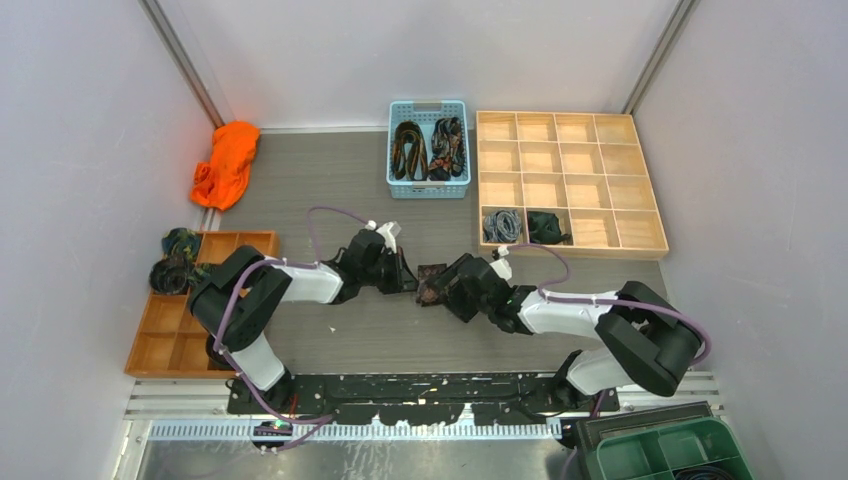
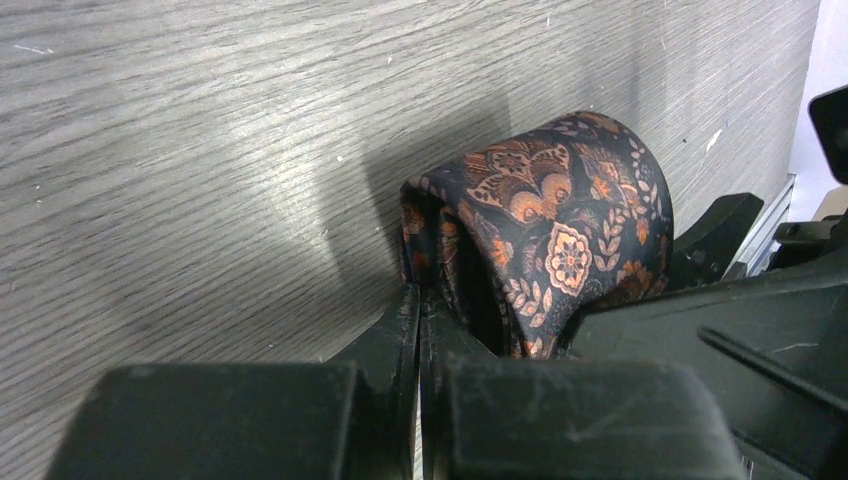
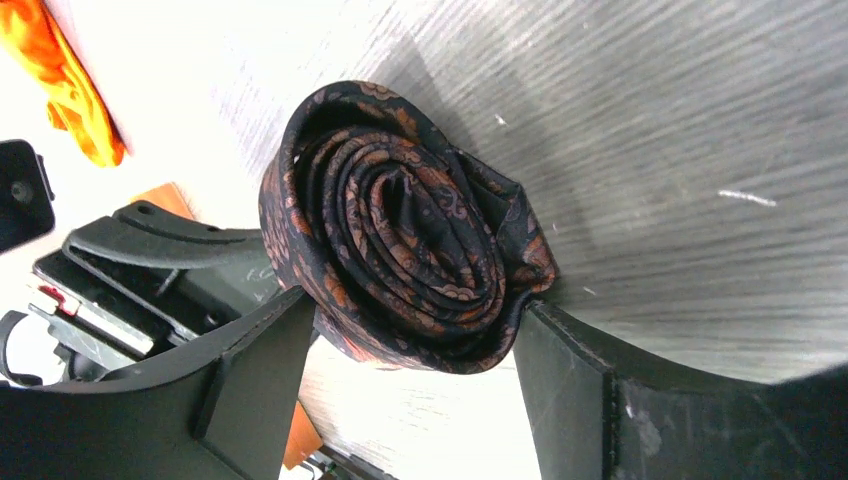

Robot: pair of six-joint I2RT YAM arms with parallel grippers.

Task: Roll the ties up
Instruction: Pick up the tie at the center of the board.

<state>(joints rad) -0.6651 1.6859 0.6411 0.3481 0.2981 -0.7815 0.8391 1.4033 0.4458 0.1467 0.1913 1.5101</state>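
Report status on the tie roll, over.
Right hand clasps rolled tie, a finger each side. Left hand shut at its edge. Nothing else near it on the table.

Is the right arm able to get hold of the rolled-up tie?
Looks like yes. The right arm has its jaws on both sides of the rolled tie, touching it, nothing between. The left arm, jaws shut, is beside it, not blocking.

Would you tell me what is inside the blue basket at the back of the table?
The blue basket holds dark patterned ties in two loose bundles, a left bundle and a right bundle. The floor beneath them is hidden.
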